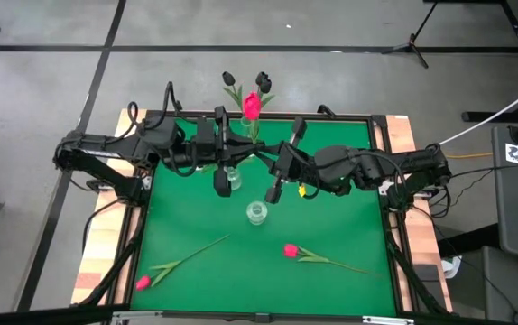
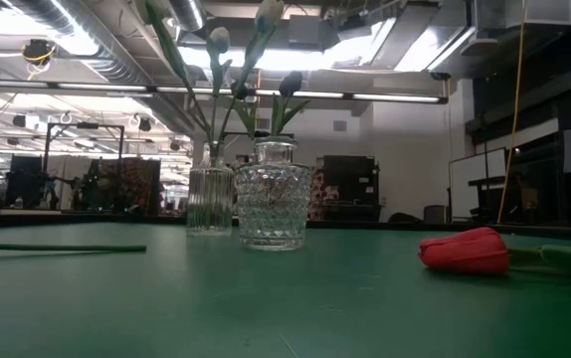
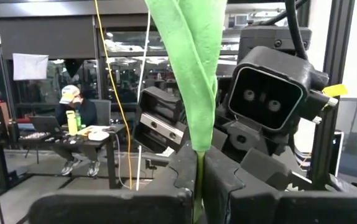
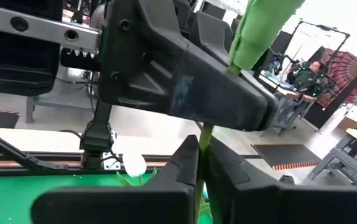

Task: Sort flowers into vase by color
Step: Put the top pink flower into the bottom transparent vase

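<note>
Both tools meet over the far half of the desk (image 1: 331, 226), above the vases. The left tool (image 3: 198, 186) is clamped on the thin green stem of a pink tulip (image 1: 252, 106); the stem runs up between its fingers, with a broad green leaf (image 3: 191, 68) rising straight above the grip. The right tool (image 4: 200, 180) is closed on a green stem too — it passes between its two fingers, and the left arm's dark body sits just beyond it. The pink head stands past the desk's far edge, beside three black tulips (image 1: 245, 83).

A ribbed vase (image 2: 210, 199) and a faceted glass vase (image 2: 272, 194) stand just beside each other near the desk's middle. Two more pink tulips lie flat on the green surface — one (image 1: 291, 251) towards the near right corner, one (image 1: 142, 283) at the near left corner.
</note>
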You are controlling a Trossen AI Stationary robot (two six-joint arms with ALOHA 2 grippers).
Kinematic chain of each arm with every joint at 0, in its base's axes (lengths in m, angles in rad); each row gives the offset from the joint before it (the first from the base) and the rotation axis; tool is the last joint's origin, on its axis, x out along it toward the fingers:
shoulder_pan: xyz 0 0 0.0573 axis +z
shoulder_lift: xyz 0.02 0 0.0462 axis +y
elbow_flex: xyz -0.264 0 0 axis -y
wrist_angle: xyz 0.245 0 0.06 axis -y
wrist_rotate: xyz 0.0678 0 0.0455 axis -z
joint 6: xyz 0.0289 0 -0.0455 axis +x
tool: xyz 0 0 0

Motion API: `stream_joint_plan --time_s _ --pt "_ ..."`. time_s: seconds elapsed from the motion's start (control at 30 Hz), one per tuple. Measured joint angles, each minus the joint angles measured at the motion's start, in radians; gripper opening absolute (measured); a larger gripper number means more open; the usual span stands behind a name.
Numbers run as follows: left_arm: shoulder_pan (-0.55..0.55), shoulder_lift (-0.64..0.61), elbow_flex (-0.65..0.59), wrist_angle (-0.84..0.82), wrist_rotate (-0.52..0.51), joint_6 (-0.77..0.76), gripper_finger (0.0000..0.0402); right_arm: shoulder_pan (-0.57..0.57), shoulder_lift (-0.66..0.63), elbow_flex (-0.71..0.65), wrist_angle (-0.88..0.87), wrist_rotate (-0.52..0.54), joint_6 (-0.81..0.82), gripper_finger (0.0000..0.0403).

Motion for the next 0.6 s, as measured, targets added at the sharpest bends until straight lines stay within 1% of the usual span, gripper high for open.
stream_joint_plan --time_s 0.07,0.13,0.23,0.43,0.53,0.6 --pt "0.000 0.000 0.000 -0.004 0.000 -0.004 0.0011 0.000 0.000 0.000 -0.001 0.001 0.001 0.0009" --pt "0.000 -0.004 0.000 -0.027 0.000 0.036 0.0018 0.000 0.000 0.000 -0.003 0.007 -0.005 0.0008" --pt "-0.007 -0.013 0.000 -0.077 -0.003 0.089 0.0041 0.000 -0.004 0.000 0.002 0.015 -0.011 0.0006" --pt "-0.008 -0.060 0.000 -0.161 0.060 0.118 0.0120 0.002 -0.044 -0.001 0.020 0.010 -0.056 0.0004" --pt "-0.008 -0.080 0.000 -0.227 0.063 0.117 0.0164 0.002 -0.077 0.002 0.034 0.014 -0.069 0.0004" --pt "-0.008 -0.101 -0.001 -0.262 0.063 0.094 0.0190 0.012 -0.094 0.002 0.043 0.036 -0.103 0.0003"
